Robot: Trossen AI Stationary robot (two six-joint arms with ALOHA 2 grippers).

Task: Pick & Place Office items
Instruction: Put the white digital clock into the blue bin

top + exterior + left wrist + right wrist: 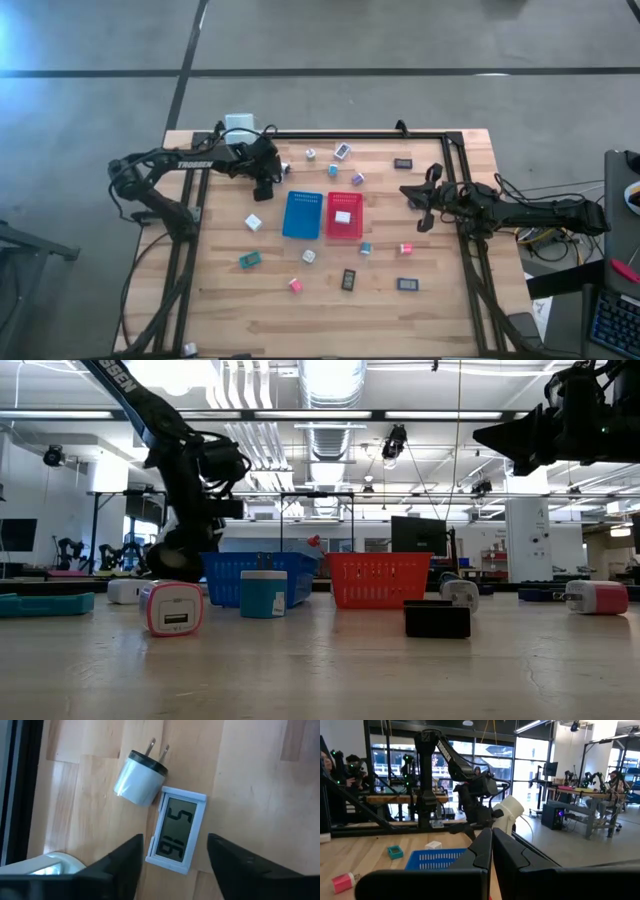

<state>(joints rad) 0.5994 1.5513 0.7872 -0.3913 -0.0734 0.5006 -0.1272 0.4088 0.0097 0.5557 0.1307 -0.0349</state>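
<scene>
The table is pale wood with plank grain. A blue perforated tray sits beside a red perforated tray that holds a white item. In the left wrist view, a white plug adapter has a black end, and a small clock has a white frame with dark digits on grey. Near the front lies a pink cube, left of it a teal one.

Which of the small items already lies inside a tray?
The white item in the red tray. All other items lie on the table; the blue tray holds nothing.

White object cut off at frame edge — unidentifiable, high-view table items too small to identify
</scene>
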